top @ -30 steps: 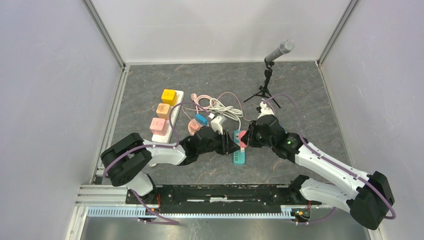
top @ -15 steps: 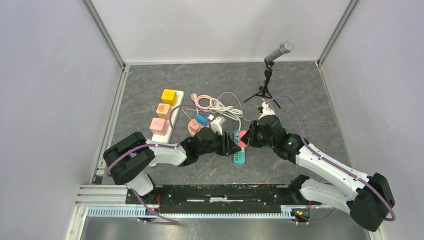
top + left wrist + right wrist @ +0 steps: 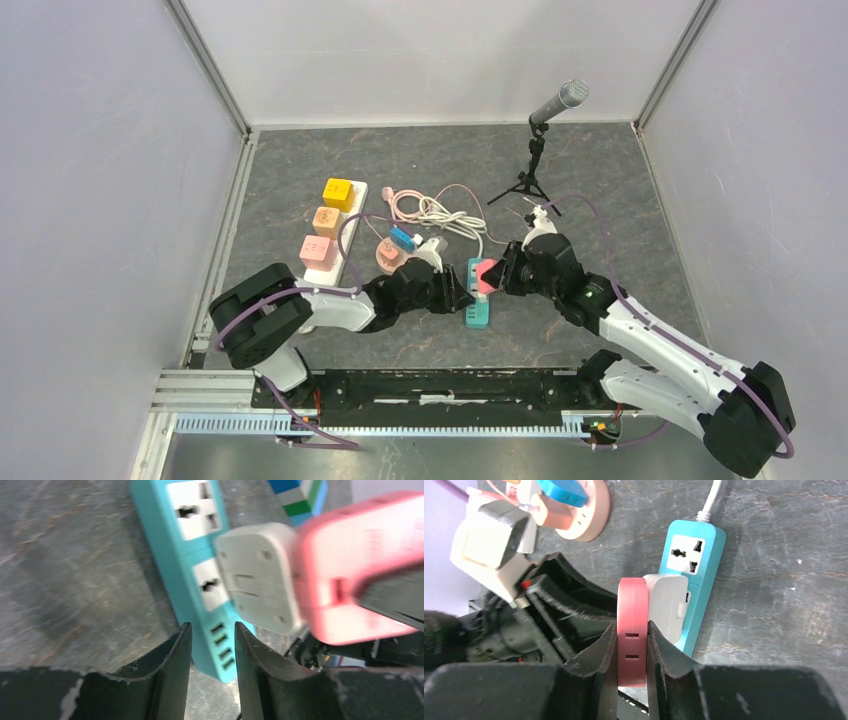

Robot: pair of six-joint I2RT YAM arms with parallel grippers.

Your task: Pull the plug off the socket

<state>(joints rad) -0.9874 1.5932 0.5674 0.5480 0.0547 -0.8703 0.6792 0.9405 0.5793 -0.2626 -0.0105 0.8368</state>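
Grip comes first: our right gripper (image 3: 631, 630) is clamped on the flat pink faces of the plug (image 3: 631, 607), so the white pin side faces the teal socket strip (image 3: 701, 545) and the pull can run straight away from it. In the left wrist view the plug's white face hangs over the strip, tilted, with the holes of the second outlet partly showing beside it. We judge the pins are out or very nearly out, though the picture is blurred there.

Our left gripper (image 3: 212, 630) sits low at the strip's near end, by the small ports. Its fingers stand a narrow gap apart with nothing between them. We take it as posted there to steady the strip against the pull, but we cannot tell whether it touches the strip.

The strip lies flat on the table (image 3: 600, 200) between the two arms, its white cable (image 3: 440, 212) running off the far end into a loose coil. Just behind the left wrist sits a round pink socket (image 3: 386, 256) carrying a blue plug (image 3: 402, 238). Farther left lies a white strip (image 3: 325, 262) with three coloured cubes, and a microphone stand (image 3: 530, 175) stands at the far right. None of these blocks a lift. The tight spot is the two wrists, which nearly meet over the strip.
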